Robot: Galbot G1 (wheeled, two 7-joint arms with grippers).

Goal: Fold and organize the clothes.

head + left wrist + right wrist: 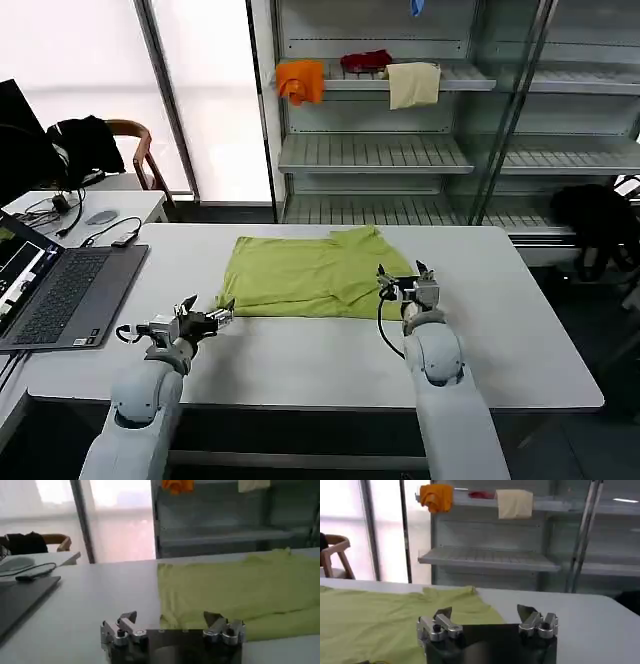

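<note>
The lime yellow-green T-shirt lies partly folded in the middle of the white table, one sleeve tip pointing toward the shelves. My left gripper is open at the shirt's near left corner, just off the hem. In the left wrist view the shirt spreads ahead of the open left gripper. My right gripper is open at the shirt's near right edge. The right wrist view shows the shirt in front of the open right gripper. Neither holds anything.
An open laptop with cables sits on the table's left end. Beyond the table stands a shelf unit with orange, red and cream cloths. A chair with a black garment stands at the far left.
</note>
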